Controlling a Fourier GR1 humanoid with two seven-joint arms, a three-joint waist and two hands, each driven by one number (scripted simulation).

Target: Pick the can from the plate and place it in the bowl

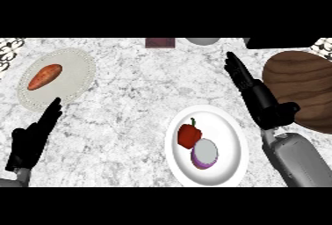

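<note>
1. The can [205, 154], with a pale round face and a purple side, sits on the white plate [228, 119] at about 5 o'clock on the worktop [136, 101], in the plate's lower half
2. A red pepper [189, 135] shares that plate, just beside the can at its 11 o'clock; whether the two touch cannot be told
3. The right hand [262, 103] hovers with its fingers straight and pointing toward 11 o'clock, holding nothing
4. From that hand the can lies at about 7 o'clock, apart from it, with the plate's right rim between them
5. The wooden bowl [304, 88] is at the hand's 3 o'clock, just beside it; the thumb crosses the bowl's near edge in this view, and contact cannot be judged
6. The right hand thus shows between the bowl and the white plate, nearer the bowl
7. The left hand [29, 140] rests at about 8 o'clock near the left edge, fingers straight and pointing toward 1 o'clock, with nothing in it
8. Its fingertips end at the lower rim of a second, pale plate [71, 66] at 10 o'clock, which carries a sweet potato [44, 77]
</note>
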